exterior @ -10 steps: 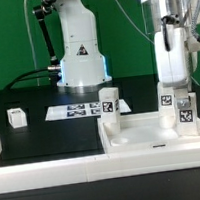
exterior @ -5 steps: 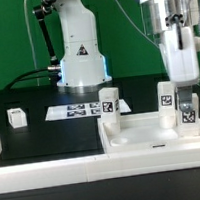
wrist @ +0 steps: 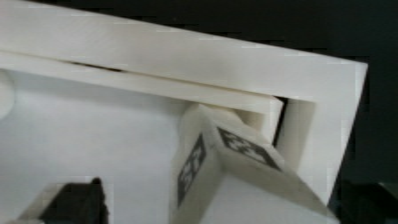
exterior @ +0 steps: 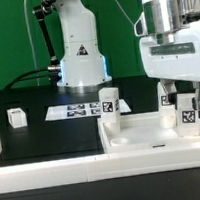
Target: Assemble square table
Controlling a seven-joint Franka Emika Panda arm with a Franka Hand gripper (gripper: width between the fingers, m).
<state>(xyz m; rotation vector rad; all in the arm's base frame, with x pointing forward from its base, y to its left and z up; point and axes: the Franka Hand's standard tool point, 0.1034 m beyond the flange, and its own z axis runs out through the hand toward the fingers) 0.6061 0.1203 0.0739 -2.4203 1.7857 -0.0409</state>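
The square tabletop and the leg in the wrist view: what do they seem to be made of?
The square tabletop looks like hard white plastic, fairly matte: smooth, uniform, with a moulded raised rim. The leg seems to be the same white plastic. Its black-and-white tag is probably printed paper stuck on, but that is uncertain.

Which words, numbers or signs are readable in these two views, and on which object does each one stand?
No word or number is readable.
Robot base: a warning triangle sign; the small print by it is too blurred.
Table legs and marker board: black-and-white tags, patterns only, no letters.
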